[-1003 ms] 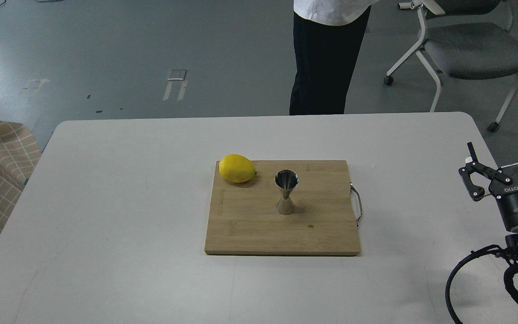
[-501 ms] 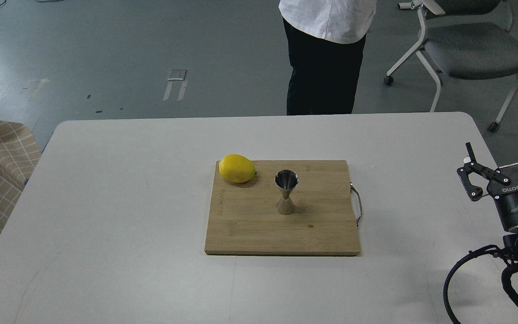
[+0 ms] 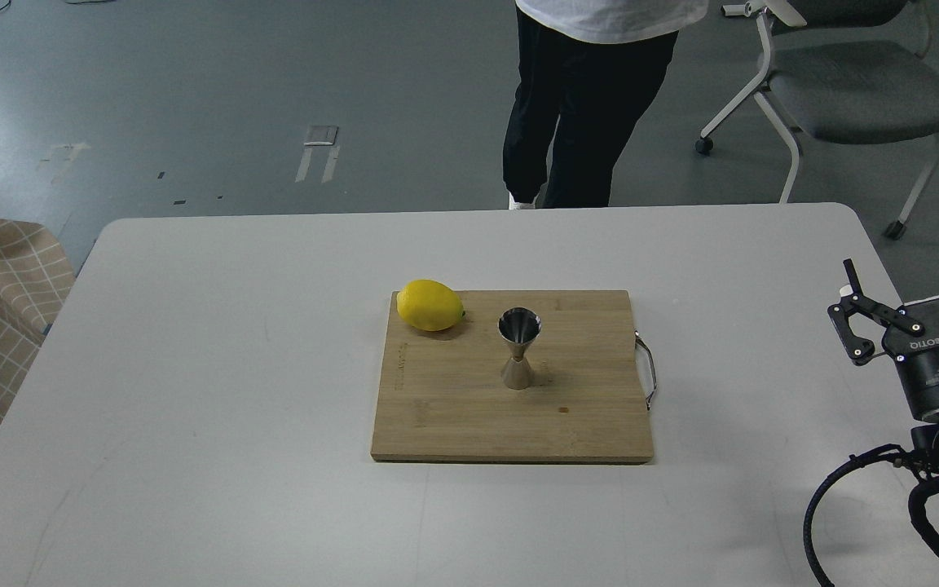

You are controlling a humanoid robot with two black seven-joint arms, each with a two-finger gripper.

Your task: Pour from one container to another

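Note:
A shiny steel hourglass-shaped jigger [image 3: 518,348] stands upright near the middle of a wooden cutting board [image 3: 469,424]. No clear glass tumbler shows anywhere in the head view. My right gripper [image 3: 910,265] is at the table's right edge, well to the right of the board, open with nothing between its fingers. My left arm and gripper are out of view.
A yellow lemon [image 3: 430,305] lies on the board's far left corner. The board has a metal handle [image 3: 646,368] on its right side. A person [image 3: 579,98] stands behind the white table [image 3: 192,367]; an office chair [image 3: 853,90] is at the back right.
The person behind the table has shifted, legs now apart in a step. My right gripper has not moved. The jigger and lemon have not moved.

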